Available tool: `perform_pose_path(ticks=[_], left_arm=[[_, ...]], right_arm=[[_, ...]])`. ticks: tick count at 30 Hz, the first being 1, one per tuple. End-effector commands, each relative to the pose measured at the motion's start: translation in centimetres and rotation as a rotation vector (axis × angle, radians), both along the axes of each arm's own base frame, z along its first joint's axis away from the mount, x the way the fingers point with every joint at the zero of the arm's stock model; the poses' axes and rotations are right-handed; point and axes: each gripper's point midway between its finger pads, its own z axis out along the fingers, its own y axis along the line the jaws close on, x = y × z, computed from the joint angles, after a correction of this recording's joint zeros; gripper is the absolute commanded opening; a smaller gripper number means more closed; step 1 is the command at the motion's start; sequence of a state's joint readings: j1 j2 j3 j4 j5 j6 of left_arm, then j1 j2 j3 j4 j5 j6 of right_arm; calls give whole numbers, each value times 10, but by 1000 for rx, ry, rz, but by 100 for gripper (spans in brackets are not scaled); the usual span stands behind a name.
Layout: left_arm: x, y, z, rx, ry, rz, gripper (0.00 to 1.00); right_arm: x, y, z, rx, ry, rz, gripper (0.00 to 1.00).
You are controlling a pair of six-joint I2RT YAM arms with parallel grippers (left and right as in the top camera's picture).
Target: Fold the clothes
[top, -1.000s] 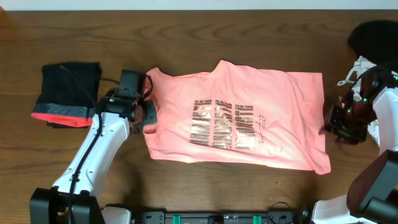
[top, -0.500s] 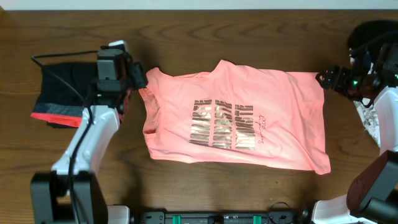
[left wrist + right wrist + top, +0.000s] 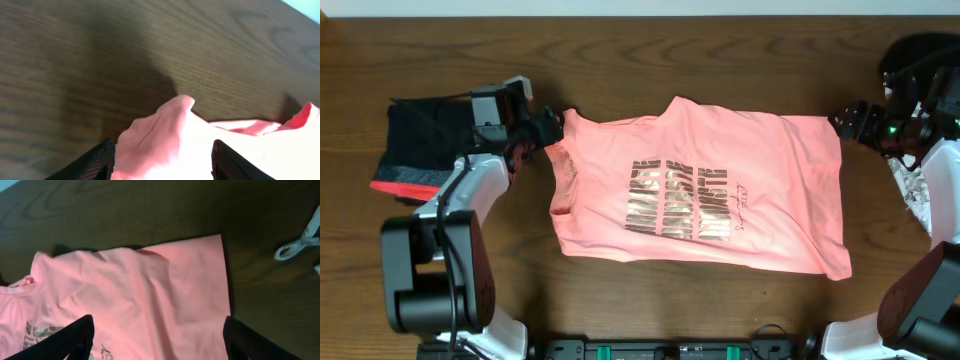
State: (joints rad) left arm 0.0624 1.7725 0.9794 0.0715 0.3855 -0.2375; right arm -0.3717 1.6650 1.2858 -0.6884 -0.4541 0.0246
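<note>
As it lies flat, the pink shirt (image 3: 780,170) runs left-right.

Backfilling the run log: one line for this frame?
left tool: open, at pink shirt far-left corner | right tool: open, at far-right corner | shirt: flat, print up

Robot lab: bare wood-grain table (image 3: 740,45)

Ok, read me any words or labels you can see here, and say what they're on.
Pink shirt, three rows of metallic block capitals: too blurred to read.
Small script line beside them: unreadable.
No other text shows.
</note>
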Motion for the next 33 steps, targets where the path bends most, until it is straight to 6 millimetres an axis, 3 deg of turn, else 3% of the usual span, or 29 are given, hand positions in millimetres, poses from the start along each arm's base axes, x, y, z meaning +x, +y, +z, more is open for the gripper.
perform_pose_path(ticks=[1,20,21,24,28,33], left_arm=[[5,0,-8,-30,1,-7,63],[8,3,-40,5,25,-40,62],[8,3,-40,5,25,-40,59],[6,3,-42,8,33,-46,34],[5,-5,-39,-30,29,-80,11],[4,-6,-39,-32,33,-80,6]], right_arm=[[2,1,9,-5,-25,20,80],[-1,2,8,1,-10,20,79],[-1,2,8,1,-10,20,79],[-1,2,8,1,-10,20,78],[0,1,8,-5,-15,19,75],[0,-18,1,-65,24,-84,62]])
